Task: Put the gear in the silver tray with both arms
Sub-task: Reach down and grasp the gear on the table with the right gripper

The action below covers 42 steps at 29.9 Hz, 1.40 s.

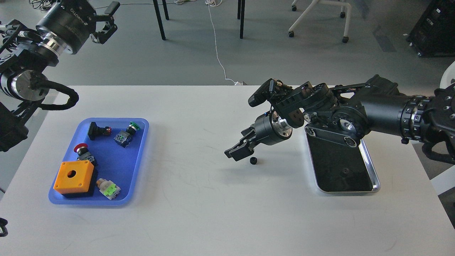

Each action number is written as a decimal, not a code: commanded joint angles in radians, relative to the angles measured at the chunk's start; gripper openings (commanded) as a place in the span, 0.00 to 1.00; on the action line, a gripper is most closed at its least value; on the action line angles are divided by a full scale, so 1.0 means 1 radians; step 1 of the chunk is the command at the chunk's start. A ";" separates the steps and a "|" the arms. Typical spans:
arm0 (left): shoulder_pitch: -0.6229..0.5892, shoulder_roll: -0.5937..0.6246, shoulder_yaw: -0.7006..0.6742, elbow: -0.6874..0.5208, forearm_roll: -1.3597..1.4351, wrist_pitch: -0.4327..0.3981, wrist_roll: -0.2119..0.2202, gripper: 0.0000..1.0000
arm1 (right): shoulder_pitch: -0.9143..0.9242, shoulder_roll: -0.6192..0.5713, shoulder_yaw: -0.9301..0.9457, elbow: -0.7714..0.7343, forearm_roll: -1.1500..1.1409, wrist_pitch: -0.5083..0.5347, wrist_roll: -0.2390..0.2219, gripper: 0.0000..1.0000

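Note:
The small black gear [253, 160] lies on the white table [199, 213] near its middle. My right gripper [240, 143] has come down just left of and above the gear, its fingers spread open and empty, with the lower fingertip [234, 153] close to the gear. The silver tray [348, 192] stands to the right of the gear, partly under my right arm; a small dark round mark shows on its mirror-like bottom. My left gripper [107, 20] is raised off the table at the top left, open and empty.
A blue plastic tray [117, 160] on the left holds an orange box [74, 177] and several push-button parts. Chair and table legs stand on the floor behind the table.

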 commanded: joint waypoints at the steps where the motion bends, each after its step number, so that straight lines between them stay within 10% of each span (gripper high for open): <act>1: 0.005 0.003 -0.002 0.000 0.002 0.001 0.001 0.98 | -0.033 0.037 -0.050 -0.011 -0.072 -0.032 0.001 0.97; 25: 0.031 0.032 -0.002 -0.005 0.002 -0.002 0.000 0.98 | -0.084 0.096 -0.208 -0.147 -0.141 -0.176 0.005 0.89; 42: 0.048 0.032 -0.002 -0.002 0.003 -0.003 0.000 0.98 | -0.096 0.096 -0.242 -0.126 -0.144 -0.170 0.005 0.47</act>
